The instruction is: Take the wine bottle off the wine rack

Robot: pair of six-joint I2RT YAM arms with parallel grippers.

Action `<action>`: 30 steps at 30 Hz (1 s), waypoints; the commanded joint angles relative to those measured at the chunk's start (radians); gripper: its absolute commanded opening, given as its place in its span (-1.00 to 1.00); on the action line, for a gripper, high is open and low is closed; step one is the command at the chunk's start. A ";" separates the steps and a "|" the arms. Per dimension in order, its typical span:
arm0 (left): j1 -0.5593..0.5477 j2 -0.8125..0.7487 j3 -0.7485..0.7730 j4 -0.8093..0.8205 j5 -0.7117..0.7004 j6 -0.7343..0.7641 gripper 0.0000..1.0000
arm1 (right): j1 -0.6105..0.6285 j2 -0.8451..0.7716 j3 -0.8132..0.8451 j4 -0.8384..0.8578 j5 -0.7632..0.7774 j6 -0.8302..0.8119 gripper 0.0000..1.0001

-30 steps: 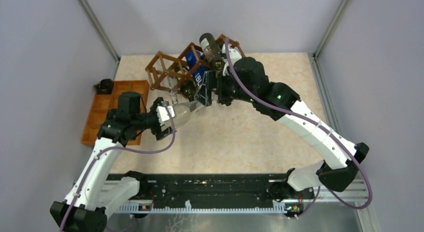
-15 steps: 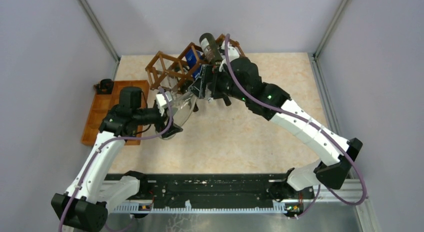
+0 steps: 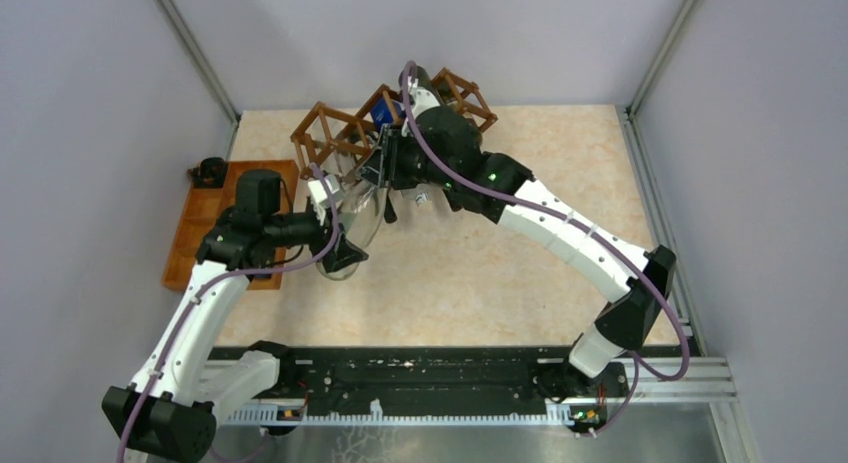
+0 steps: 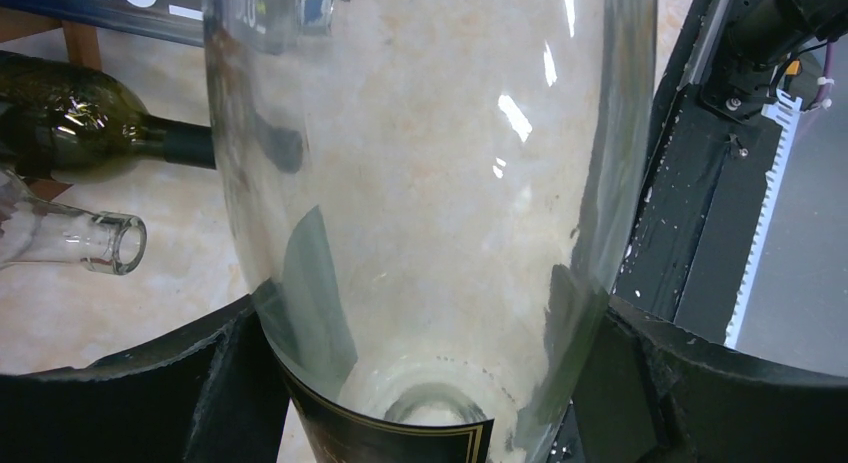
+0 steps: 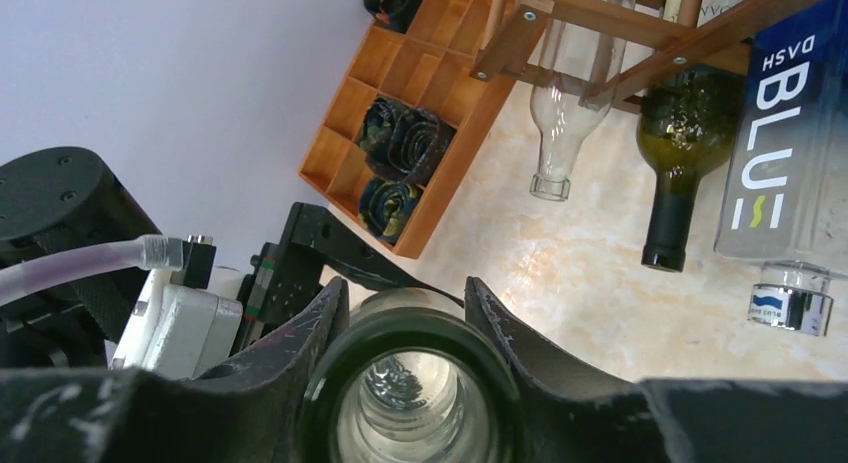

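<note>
L gripper: clamped across body of clear wine bottle | R gripper: fingers closed in on that bottle's mouth | wine bottle: outside wine rack, just in front of it, between both grippers | in rack, necks out front: green bottle, blue-labelled bottle, second clear bottle

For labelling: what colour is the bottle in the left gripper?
Clear glass bottle with a black, gold-edged label; left wrist view shows it best.
</note>
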 commanded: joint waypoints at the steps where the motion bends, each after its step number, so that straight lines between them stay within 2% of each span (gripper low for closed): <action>1: -0.008 -0.014 0.084 0.130 0.093 -0.028 -0.98 | 0.013 0.001 0.063 0.045 -0.025 0.005 -0.49; 3: -0.008 -0.006 0.091 0.139 0.094 -0.046 -0.88 | 0.013 0.000 0.064 0.030 -0.019 0.000 -0.71; 4: -0.008 -0.001 0.095 0.142 0.096 -0.057 -0.76 | 0.012 -0.003 0.066 0.022 -0.013 -0.005 -0.82; 5: -0.008 0.006 0.098 0.142 0.097 -0.067 -0.46 | 0.012 -0.003 0.074 0.010 -0.003 -0.012 -0.93; 7: -0.008 0.017 0.107 0.134 0.103 -0.077 0.50 | 0.004 -0.007 0.098 -0.021 0.011 -0.029 -1.00; 8: -0.008 0.022 0.113 0.126 0.110 -0.075 0.84 | -0.008 -0.011 0.112 -0.037 0.008 -0.035 -1.00; 9: -0.008 0.028 0.121 0.114 0.112 -0.075 0.96 | -0.022 -0.016 0.127 -0.059 0.002 -0.043 -1.00; 20: -0.008 0.072 0.249 -0.006 0.023 -0.024 0.97 | -0.262 -0.124 0.367 -0.394 0.019 -0.221 -1.00; 23: -0.008 0.096 0.289 -0.030 -0.023 -0.015 0.97 | -0.312 -0.156 0.420 -0.472 0.100 -0.272 -1.00; 26: -0.008 0.115 0.320 -0.038 -0.058 -0.025 0.97 | -0.324 -0.170 0.467 -0.529 0.249 -0.332 -1.00; 30: -0.008 0.160 0.370 -0.075 -0.098 -0.049 0.97 | -0.339 -0.192 0.452 -0.518 0.448 -0.405 -1.00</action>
